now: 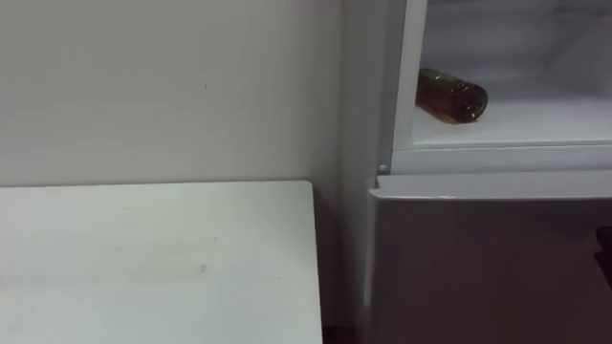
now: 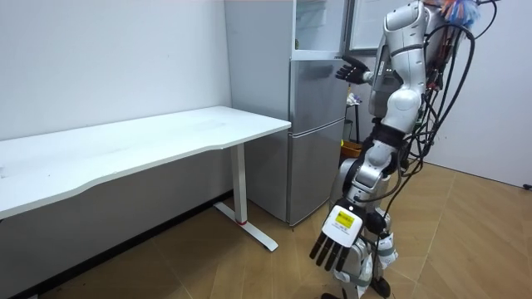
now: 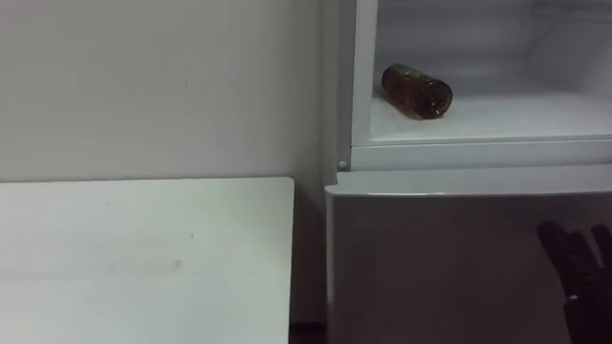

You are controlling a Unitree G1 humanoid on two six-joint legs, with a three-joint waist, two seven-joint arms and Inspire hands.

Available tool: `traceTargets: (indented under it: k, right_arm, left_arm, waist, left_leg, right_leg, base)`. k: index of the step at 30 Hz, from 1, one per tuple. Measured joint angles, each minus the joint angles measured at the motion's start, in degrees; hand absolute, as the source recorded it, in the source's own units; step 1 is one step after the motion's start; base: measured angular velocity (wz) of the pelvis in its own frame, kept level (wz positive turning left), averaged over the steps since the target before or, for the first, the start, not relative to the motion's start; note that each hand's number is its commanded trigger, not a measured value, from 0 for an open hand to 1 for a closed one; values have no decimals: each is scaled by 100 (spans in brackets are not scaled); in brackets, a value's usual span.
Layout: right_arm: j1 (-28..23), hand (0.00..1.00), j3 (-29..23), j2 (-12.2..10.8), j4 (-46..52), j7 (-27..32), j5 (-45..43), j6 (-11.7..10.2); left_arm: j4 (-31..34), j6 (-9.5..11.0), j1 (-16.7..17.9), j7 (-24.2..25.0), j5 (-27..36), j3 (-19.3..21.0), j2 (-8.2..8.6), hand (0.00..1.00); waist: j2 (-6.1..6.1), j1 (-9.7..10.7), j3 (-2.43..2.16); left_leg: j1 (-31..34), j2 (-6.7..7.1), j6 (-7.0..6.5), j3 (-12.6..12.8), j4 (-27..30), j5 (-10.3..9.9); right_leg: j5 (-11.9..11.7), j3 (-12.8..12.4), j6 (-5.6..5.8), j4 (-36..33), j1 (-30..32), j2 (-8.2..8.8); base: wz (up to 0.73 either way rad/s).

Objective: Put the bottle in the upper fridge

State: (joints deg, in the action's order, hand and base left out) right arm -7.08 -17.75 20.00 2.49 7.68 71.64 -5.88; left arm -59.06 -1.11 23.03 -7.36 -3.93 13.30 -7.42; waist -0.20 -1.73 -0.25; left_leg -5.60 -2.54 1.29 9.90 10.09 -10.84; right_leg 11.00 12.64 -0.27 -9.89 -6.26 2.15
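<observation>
A brown bottle (image 1: 451, 96) lies on its side on the white shelf (image 1: 535, 124) of the upper fridge compartment, near its left wall, and no hand touches it. The upper door stands open. My right hand (image 3: 574, 272) is raised in front of the closed lower fridge door (image 3: 440, 258), below and to the right of the bottle, with its dark fingers straight. In the room view that hand (image 2: 352, 70) reaches towards the fridge (image 2: 316, 124). My left hand (image 2: 337, 242) hangs low beside my body, fingers straight.
A white table (image 1: 153, 258) stands to the left of the fridge against a pale wall, with a narrow gap between them. I stand on a wooden floor (image 2: 465, 241) right in front of the fridge.
</observation>
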Motion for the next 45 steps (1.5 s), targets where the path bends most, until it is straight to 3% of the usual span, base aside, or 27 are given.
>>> traceTargets:
  k: [9, 19, 34, 37, 45]
  right_arm:
    - [-106, 0, -375, -56, -463, 207, 51, -52]
    - [-99, 0, -900, -70, -1109, 755, 207, -169]
    - [11, 0, -1340, -48, -2208, 2027, -212, -151]
    - [12, 0, -1631, -42, -2288, 2246, -228, -154]
    - [24, 0, -2016, 249, -2289, 2763, -240, -181]
  left_arm:
    - [-63, 39, 13, 0, 128, 23, 8, 0]
    - [-3, 106, -102, -138, 216, 162, -5, 0]
    - [32, -23, -16, -81, 581, 236, -31, 0]
    - [114, -16, -15, -81, 607, 268, -29, 0]
    - [186, 46, 7, -59, 625, 483, -64, 0]
  waist:
    - [-74, 152, 10]
    - [-261, 267, 5]
    - [-300, 480, 10]
    - [-302, 477, 13]
    - [-340, 545, 22]
  left_leg:
    - [-35, 7, -1, 28, -39, -1]
    - [13, 14, -1, 30, -38, -7]
    - [5, 14, -3, 63, -57, -19]
    - [18, 17, -3, 64, -68, -19]
    - [48, 21, -3, 67, -68, -19]
  right_leg:
    - [11, 1, 16, 34, -30, 4]
    - [27, -8, 21, 36, 28, 13]
    - [40, -128, 29, 2, 69, -3]
    - [41, -136, 32, 12, 84, -5]
    - [56, -124, 34, 8, 121, -2]
  base:
    - [-1]
    - [0]
    - [-2]
    - [0]
    - [0]
